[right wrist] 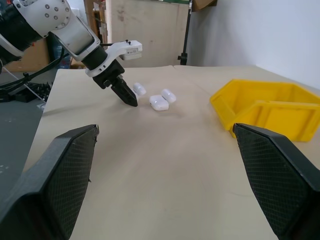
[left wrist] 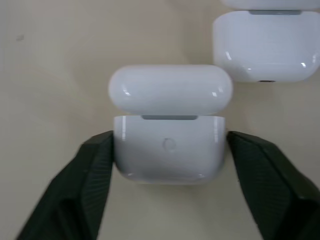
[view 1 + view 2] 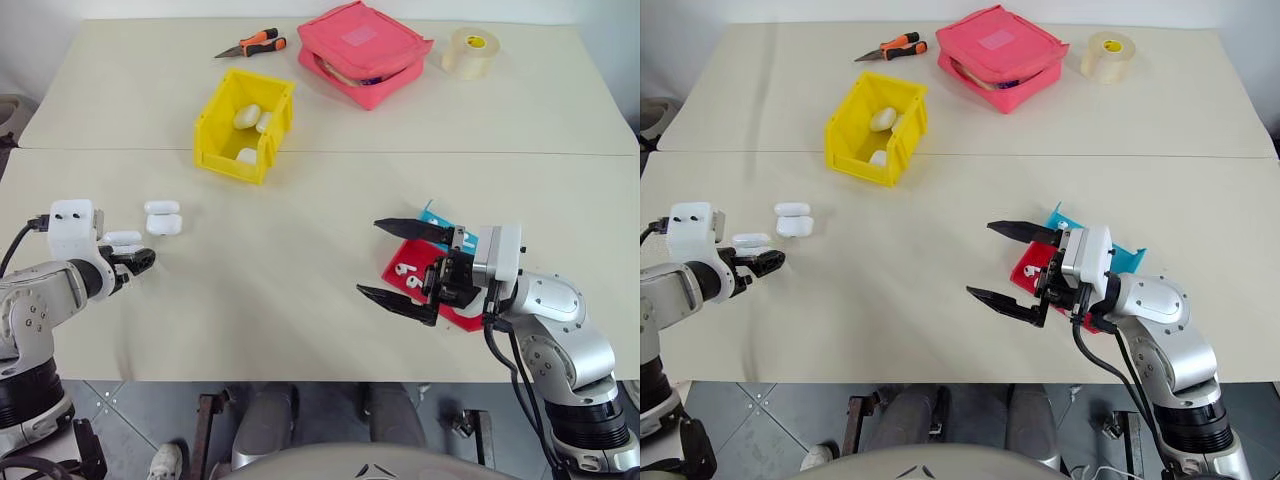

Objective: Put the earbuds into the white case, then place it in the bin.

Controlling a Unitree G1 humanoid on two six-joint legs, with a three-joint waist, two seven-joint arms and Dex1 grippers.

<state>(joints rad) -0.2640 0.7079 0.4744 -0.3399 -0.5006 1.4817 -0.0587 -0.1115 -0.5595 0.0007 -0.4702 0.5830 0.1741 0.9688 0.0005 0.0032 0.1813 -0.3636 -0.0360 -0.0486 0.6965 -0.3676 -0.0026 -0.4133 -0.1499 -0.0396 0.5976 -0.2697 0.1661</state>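
The white case (image 2: 167,152) lies with its lid (image 2: 170,90) flipped open near the table's left edge. My left gripper (image 3: 148,260) is shut on its body, one black finger (image 2: 90,170) pressed against each side. A second open white case (image 3: 163,218) lies just beyond it. The earbuds (image 3: 405,272) rest on both parts of a flat red-and-blue tray (image 3: 432,215) at the right. My right gripper (image 3: 371,257) hovers open over that tray, pointing left, with nothing between its fingers. The yellow bin (image 3: 210,125) stands at the back left with white cases (image 3: 247,116) inside.
A pink zip pouch (image 3: 365,50), a roll of clear tape (image 3: 470,52) and orange-handled pliers (image 3: 252,45) lie along the far side. The right wrist view shows the left gripper (image 1: 129,96) and the yellow bin (image 1: 270,107) across bare tabletop.
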